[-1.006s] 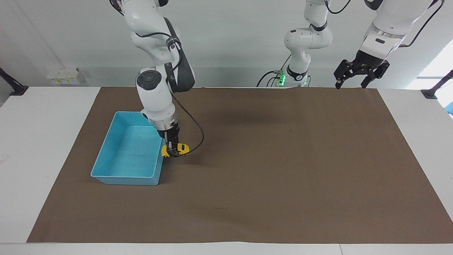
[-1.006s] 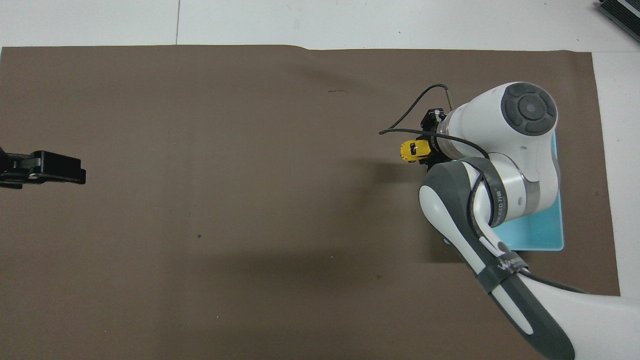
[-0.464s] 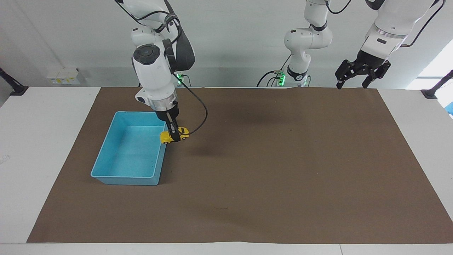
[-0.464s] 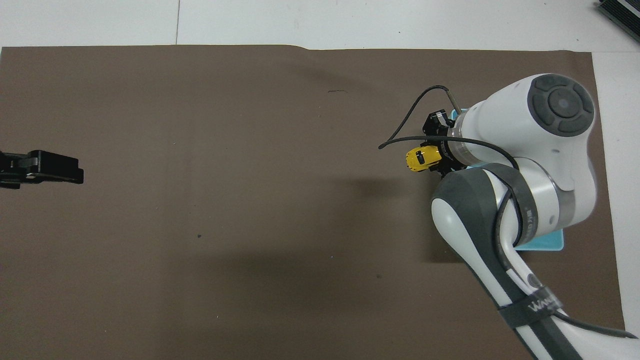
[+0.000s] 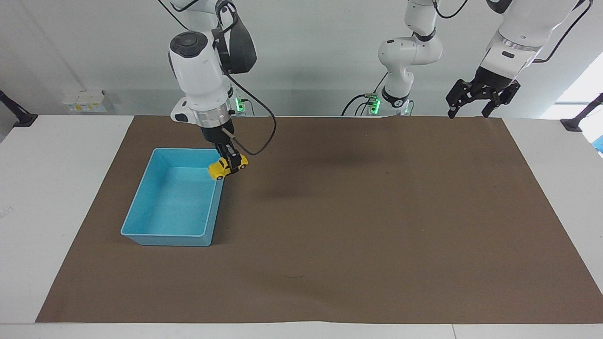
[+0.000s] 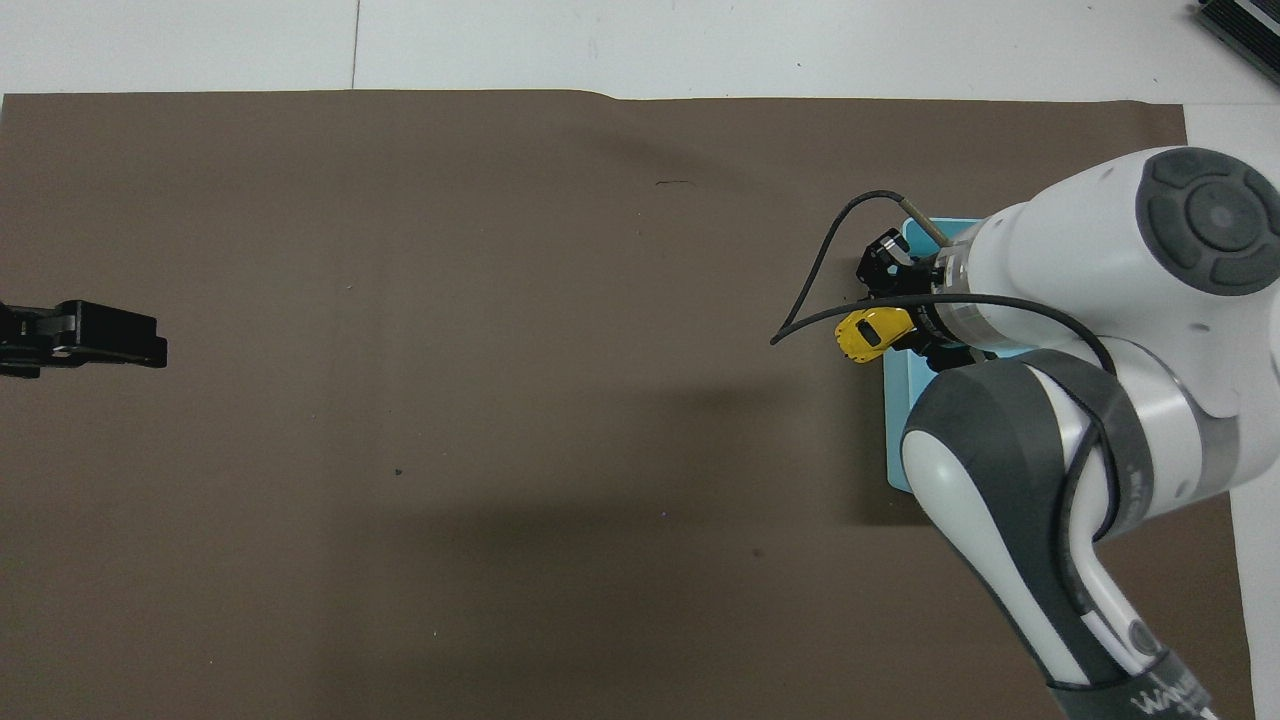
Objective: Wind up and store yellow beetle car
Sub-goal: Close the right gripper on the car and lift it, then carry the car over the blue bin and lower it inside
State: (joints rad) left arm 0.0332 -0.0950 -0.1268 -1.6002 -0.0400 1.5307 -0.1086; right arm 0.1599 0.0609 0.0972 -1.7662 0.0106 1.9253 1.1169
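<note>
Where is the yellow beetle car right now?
The yellow beetle car is off the table, held in the right gripper over the blue bin's rim nearest the table's middle, toward the right arm's end.

Layout: 1 bin on the mat, 1 car held in the air, 2 grippers up.

The mat covers most of the worktop. The bin sits on the mat toward the right arm's end. The right gripper holds the yellow beetle car over the bin's rim. The left gripper hangs over the mat, at the left arm's end, well apart from both.
</note>
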